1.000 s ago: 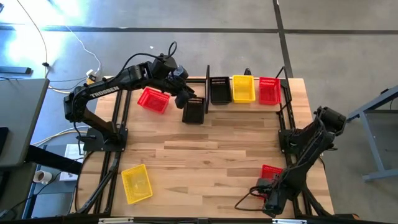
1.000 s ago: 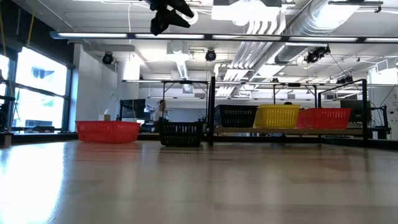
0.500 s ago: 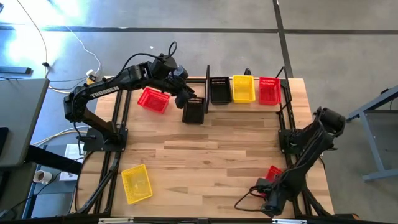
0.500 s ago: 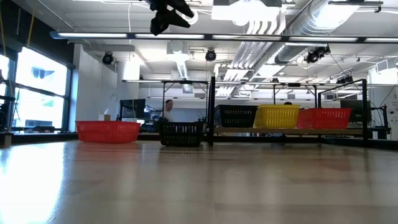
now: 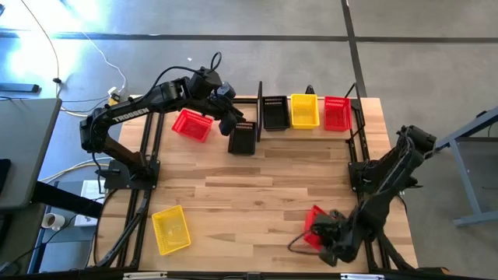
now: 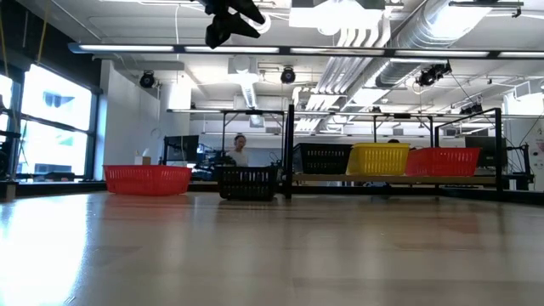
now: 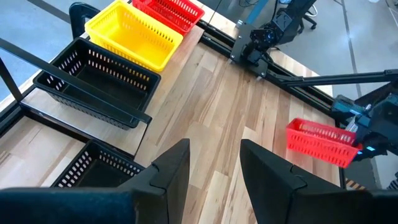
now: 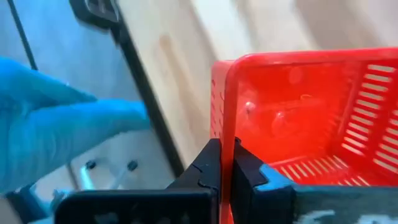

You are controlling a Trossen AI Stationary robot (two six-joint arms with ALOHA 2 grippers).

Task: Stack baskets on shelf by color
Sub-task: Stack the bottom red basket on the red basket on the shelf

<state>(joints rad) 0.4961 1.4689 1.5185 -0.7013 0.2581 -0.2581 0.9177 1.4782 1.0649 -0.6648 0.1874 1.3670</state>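
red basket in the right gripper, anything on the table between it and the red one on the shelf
Nothing visible does. The right gripper holds the red basket near the front edge; the wood between it and the shelf with its red basket is bare. The loose black basket sits off to the left.

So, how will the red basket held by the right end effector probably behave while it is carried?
The red basket is pinched only at one rim wall by the right end effector, so it may swing or tilt. Its perforated plastic sides suggest it is light, and probably slightly flexible.
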